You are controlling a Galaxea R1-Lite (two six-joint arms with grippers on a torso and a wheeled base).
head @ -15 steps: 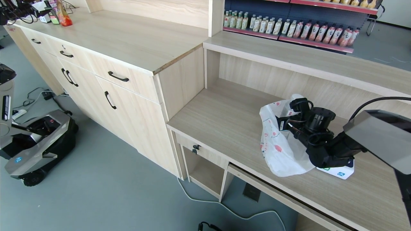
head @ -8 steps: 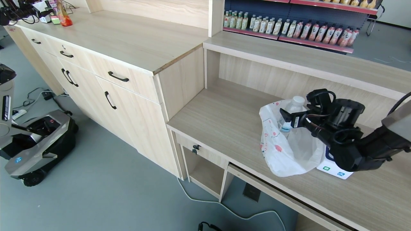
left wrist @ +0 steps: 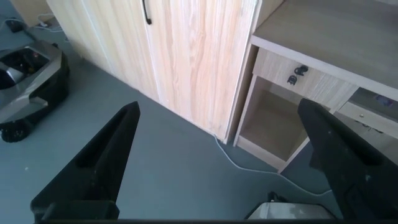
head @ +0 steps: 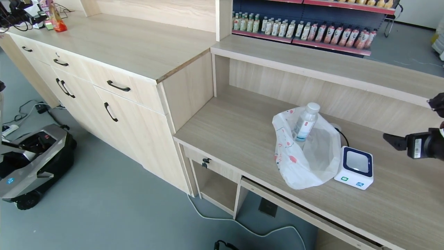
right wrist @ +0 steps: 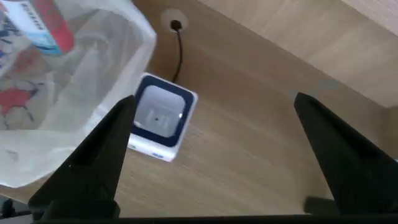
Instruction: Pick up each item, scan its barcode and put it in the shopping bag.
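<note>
2 spread, empty: L end effector [left wrist: 219, 111], R end effector [right wrist: 214, 102]; bottle [head: 304, 122] in shopping bag [head: 295, 163].

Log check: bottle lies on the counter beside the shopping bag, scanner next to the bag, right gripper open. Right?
No: the head view shows the bottle standing inside the shopping bag, not on the counter. The scanner and open right gripper are correct.

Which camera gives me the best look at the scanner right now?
Head view: the scanner sits whole on the counter, window up, beside the bag. The right wrist view looks down on its window and cable from above. The left wrist view faces the floor and cabinet.
</note>
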